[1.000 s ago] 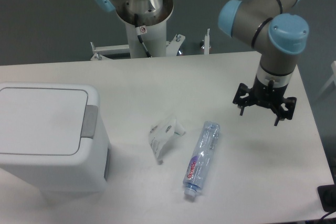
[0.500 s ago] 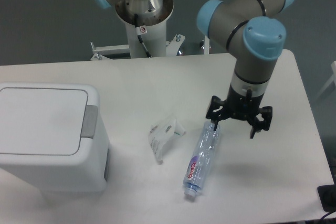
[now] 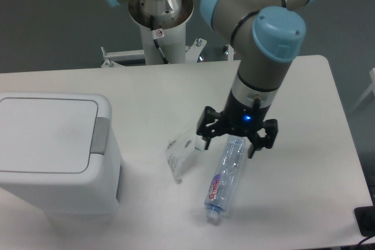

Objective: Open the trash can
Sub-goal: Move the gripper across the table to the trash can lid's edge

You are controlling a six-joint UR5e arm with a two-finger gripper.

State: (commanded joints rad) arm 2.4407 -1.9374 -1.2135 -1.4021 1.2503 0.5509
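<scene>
Hand [image 3: 237, 137] has slid left across the bench [image 3: 304, 162] over the last sec, from out near the right edge to a spot now right above the top end of the clear plastic bottle [image 3: 225, 177], fingers spread wide & nothing in them. Hard to say from this angle if it's hovering over the bottle or brushing it, prob. just passing above. Just left of the hand lies a crumpled clear wrapper [image 3: 183, 149], untouched. Well to the left, at the bench's near-left corner, sits the trash can [image 3: 55, 153], lid flat & shut, grey push tab [image 3: 101, 135] on its right side facing the arm. So the arm is heading toward the bin w/ a fair stretch left to cover; lid work hasn't started. Next bit, I'd guess: carry on left past the wrapper, line up on the tab & press or lift.
</scene>
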